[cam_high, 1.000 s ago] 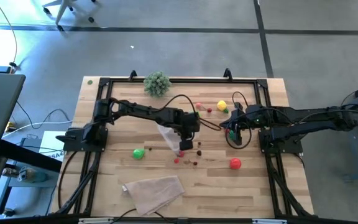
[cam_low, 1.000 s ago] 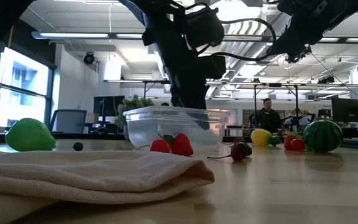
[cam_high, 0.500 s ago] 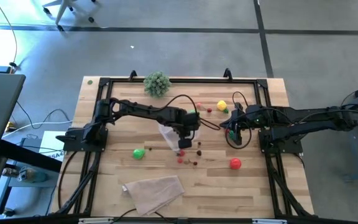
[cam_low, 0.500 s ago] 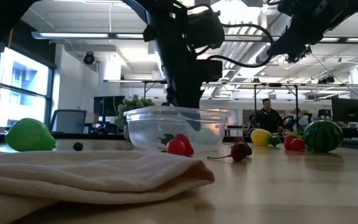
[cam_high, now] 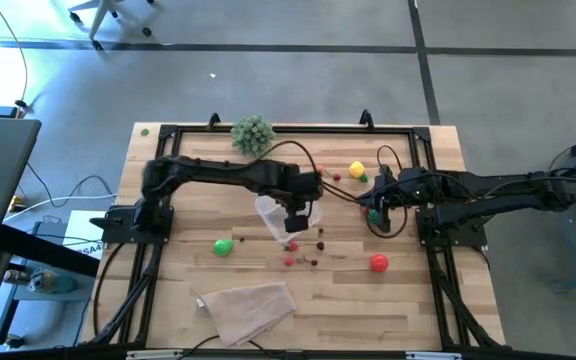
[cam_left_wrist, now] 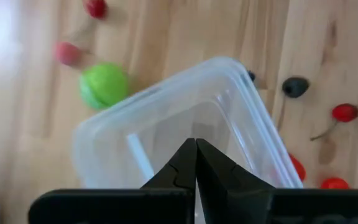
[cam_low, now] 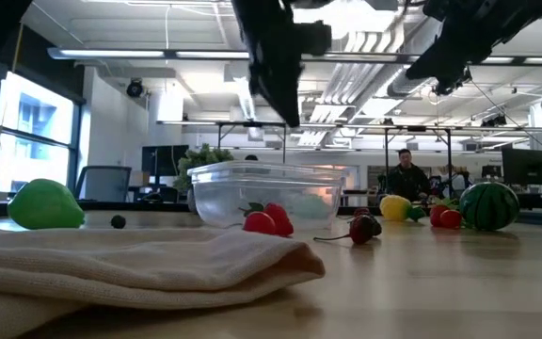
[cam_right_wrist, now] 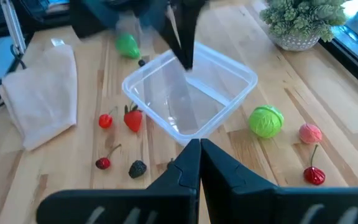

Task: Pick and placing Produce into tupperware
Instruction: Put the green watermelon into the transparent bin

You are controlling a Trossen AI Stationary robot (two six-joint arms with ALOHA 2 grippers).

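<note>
clear glossy plastic tupperware (cam_right_wrist: pixel 188 93), pale matt wood-plank table (cam_high: pixel 408 300), soft beige woven cloth (cam_low: pixel 130 259), shiny toy produce (cam_right_wrist: pixel 265 121)

Two matte black arms, built of slim jointed segments with boxy joint housings; left arm (cam_high: pixel 230 175) and right arm (cam_high: pixel 488 187) each sit on a black base block bolted to a black tube frame (cam_high: pixel 268 130) round the table edge. Thin black cables loop loose off both wrists, a big coil by the right one, with a small green spot showing there. Left gripper (cam_left_wrist: pixel 196 163) and right gripper (cam_right_wrist: pixel 199 158): two flat black tapered fingers, plain, no markings, on a wide black crossbar.
</note>
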